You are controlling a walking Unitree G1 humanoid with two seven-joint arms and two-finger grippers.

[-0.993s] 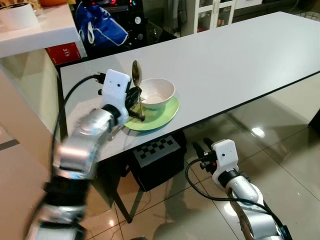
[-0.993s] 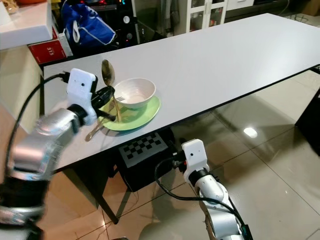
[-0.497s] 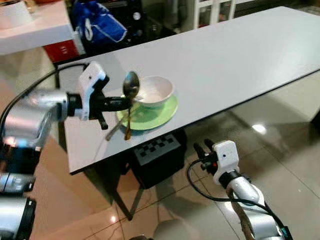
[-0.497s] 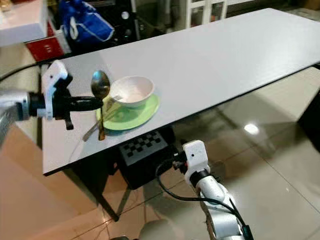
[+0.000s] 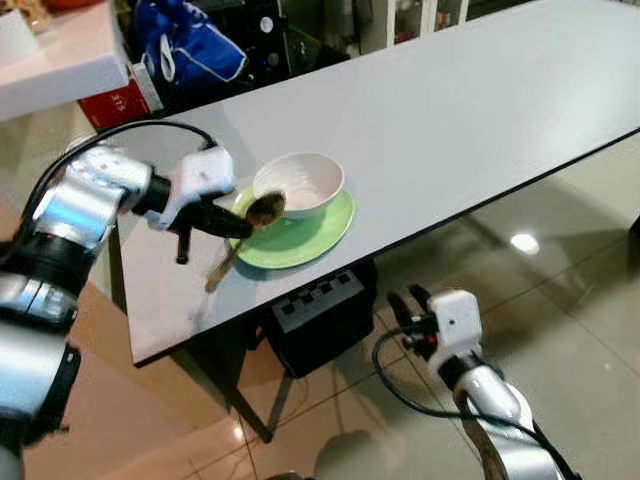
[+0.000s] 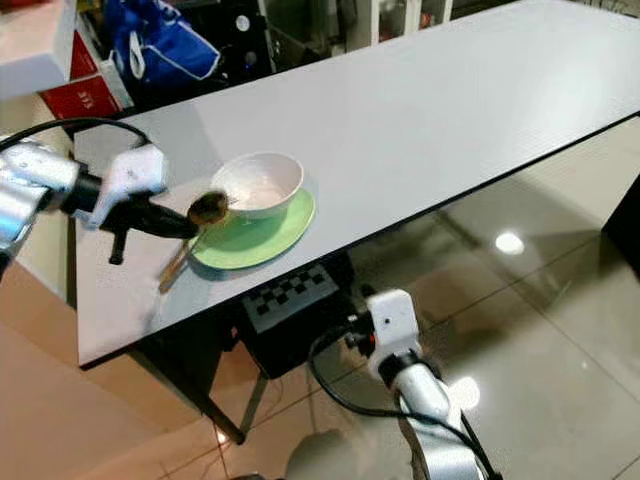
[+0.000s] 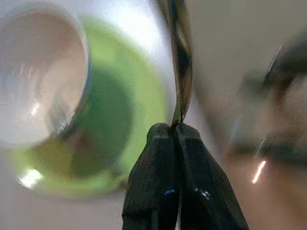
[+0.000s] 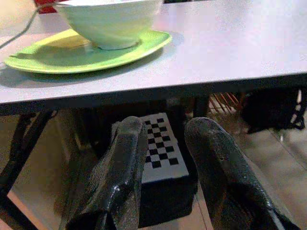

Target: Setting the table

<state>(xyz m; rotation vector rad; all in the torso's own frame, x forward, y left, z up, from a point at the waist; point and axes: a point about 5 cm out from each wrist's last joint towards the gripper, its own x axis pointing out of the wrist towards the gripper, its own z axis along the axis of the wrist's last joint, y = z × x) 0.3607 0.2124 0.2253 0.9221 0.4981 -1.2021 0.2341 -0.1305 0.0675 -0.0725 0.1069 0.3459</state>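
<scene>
My left tool (image 5: 232, 226) grips a spoon (image 5: 264, 209) over the green plate's (image 5: 320, 225) near rim beside the bowl (image 5: 299, 185), while my right tool (image 5: 404, 304) hangs open below the counter (image 5: 470, 110) edge.

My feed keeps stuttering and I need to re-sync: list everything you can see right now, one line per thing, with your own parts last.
Table: one, white, long, in front of the robot.
Plate: one, light green, near the table's front edge.
Bowl: one, white, on the plate.
Spoon: one, gold-toned, held over the plate's left rim.
Utensil: one, metal, blurred, on the table left of the plate.
Checkerboard box: one, black and white, under the table.
Bag: one, blue, beyond the table.
Red box: one, under the white counter at far left.
Floor: glossy beige tiles.
Left gripper: fingers shut on the spoon.
Right gripper: low, below the table edge, fingers apart.
</scene>
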